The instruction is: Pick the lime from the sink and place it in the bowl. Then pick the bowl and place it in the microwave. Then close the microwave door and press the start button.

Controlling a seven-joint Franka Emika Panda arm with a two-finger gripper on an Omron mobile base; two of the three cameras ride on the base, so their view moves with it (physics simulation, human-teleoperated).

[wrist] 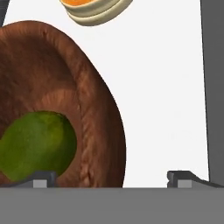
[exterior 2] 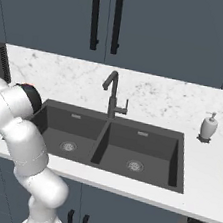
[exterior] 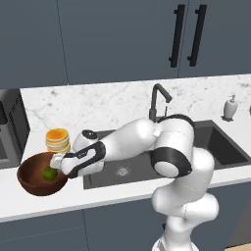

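The dark brown bowl [exterior: 30, 180] stands on the white counter left of the sink [exterior: 142, 169]. Inside it lies the yellow-green lime [exterior: 49, 174], free of the fingers. My gripper [exterior: 55, 164] hovers open over the bowl's right rim. In the hand view one fingertip [wrist: 43, 178] is inside the bowl [wrist: 98, 109] beside the lime [wrist: 37, 146], and the other fingertip [wrist: 181, 177] is outside over the counter, so the gripper [wrist: 111, 177] straddles the wall. Part of the microwave [exterior: 11, 128] shows at the left edge. Both basins of the sink [exterior 2: 116, 147] show nothing but their drains.
A stack of orange-yellow discs [exterior: 58, 140] sits just behind the bowl, also at the top of the hand view [wrist: 94, 9]. A dark faucet [exterior: 157, 100] rises behind the sink. A soap dispenser [exterior 2: 208, 128] stands at the right. Dark cabinets hang above.
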